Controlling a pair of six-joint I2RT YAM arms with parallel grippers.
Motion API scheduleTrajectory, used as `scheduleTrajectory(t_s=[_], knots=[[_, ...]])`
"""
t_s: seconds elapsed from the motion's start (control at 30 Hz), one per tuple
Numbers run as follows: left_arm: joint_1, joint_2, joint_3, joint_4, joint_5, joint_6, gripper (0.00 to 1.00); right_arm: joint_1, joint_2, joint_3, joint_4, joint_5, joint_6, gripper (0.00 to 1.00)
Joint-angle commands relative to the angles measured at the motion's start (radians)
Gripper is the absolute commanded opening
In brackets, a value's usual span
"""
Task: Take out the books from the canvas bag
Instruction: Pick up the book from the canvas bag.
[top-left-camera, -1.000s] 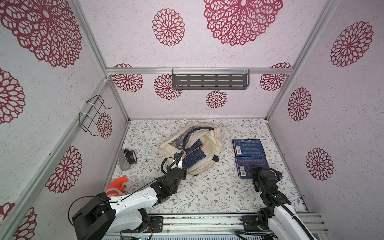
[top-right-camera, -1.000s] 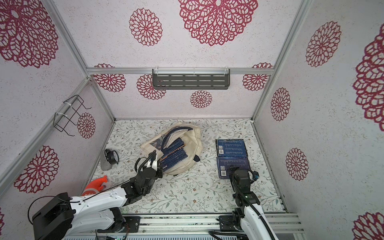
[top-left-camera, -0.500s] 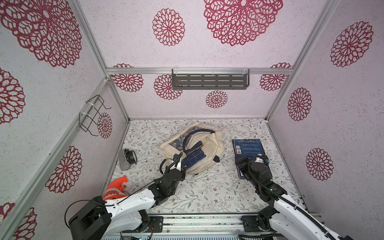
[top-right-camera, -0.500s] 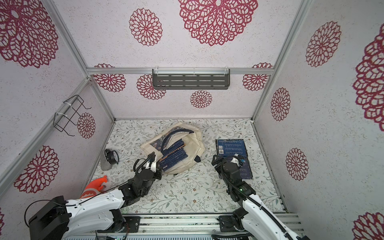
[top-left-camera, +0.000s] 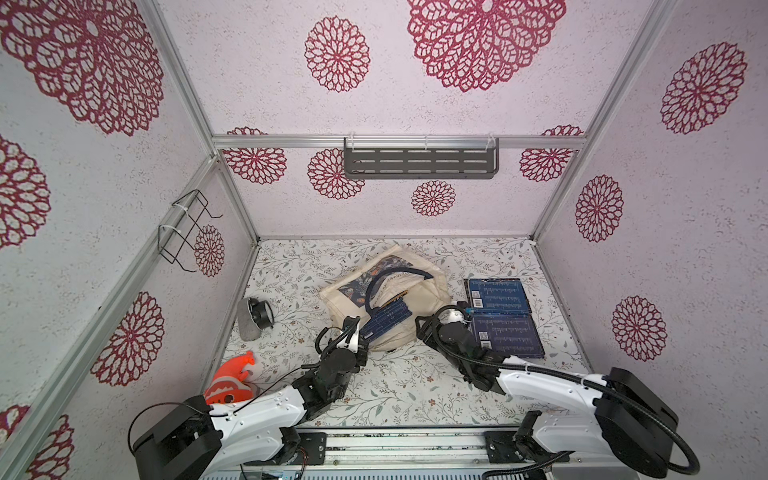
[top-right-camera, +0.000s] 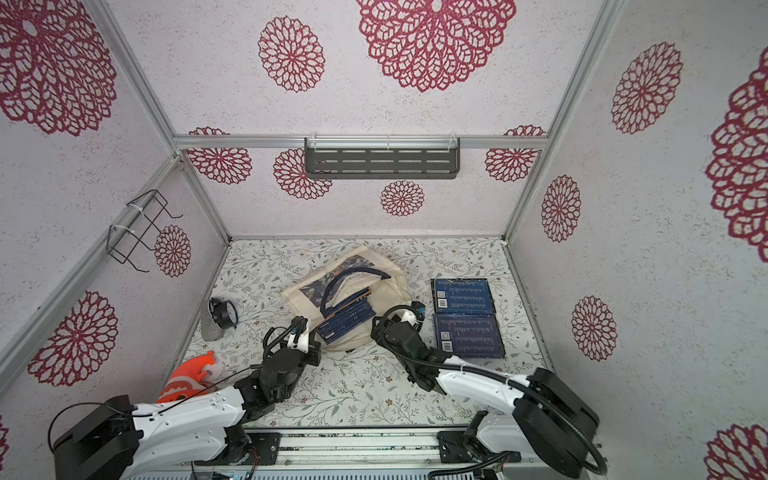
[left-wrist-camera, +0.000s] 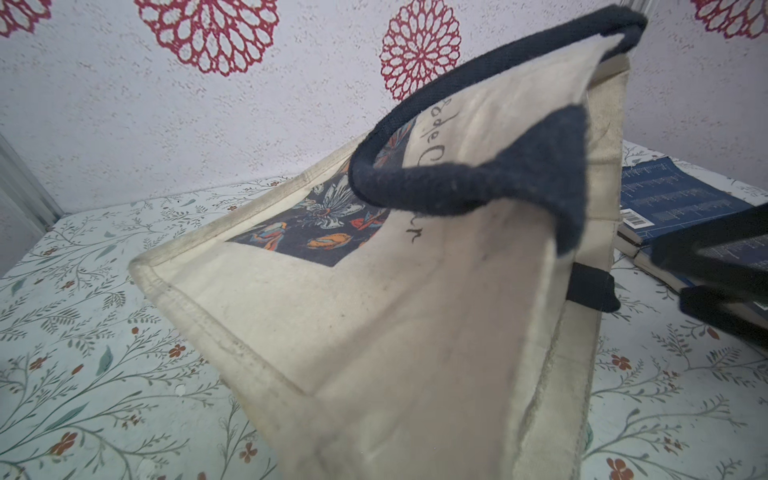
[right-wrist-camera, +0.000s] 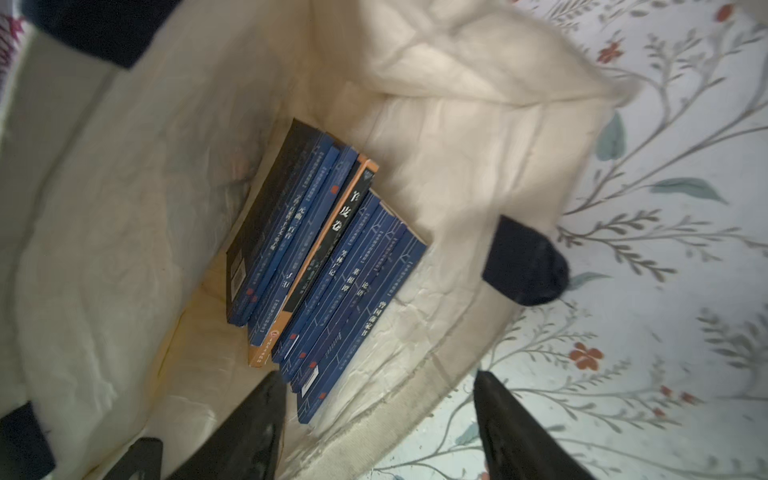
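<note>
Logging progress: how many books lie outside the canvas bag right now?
2 visible, both right of the canvas bag: the far book toward the back wall, the near book directly before it. Others may lie hidden underneath.

The right end effector (top-left-camera: 419, 328) swung from removed books (top-left-camera: 496, 296) to canvas bag (top-left-camera: 428, 291) (narrowing).

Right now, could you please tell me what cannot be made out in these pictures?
- Book count in the canvas bag: right wrist view, blur and overlapping books.
- Left gripper fingertips: outside left wrist view; tiny in both top views.
- Anything beneath the top covers of the far stack and near stack: both top views, covers hide it.
</note>
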Motion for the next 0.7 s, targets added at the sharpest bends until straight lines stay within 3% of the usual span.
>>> scheduleTrajectory(t_s=[0.0,0.33,0.5,0.67], knots=[[-0.013,-0.049,-0.004,0.068,0.016,0.002,0.0,0.02,0.073,0.07,0.111,0.028,-0.015,0.67],[-0.013,-0.042,0.006,0.058,0.008,-0.01,0.0,0.045,0.311,0.214,0.147,0.037,-0.003,0.6],[-0.012,-0.026,0.01,0.069,0.008,0.003,0.0,0.034,0.417,0.209,0.36,0.013,-0.014,0.57],[-0.013,-0.042,0.005,0.062,-0.011,0.012,0.0,0.025,0.452,0.232,0.374,-0.02,-0.014,0.57]])
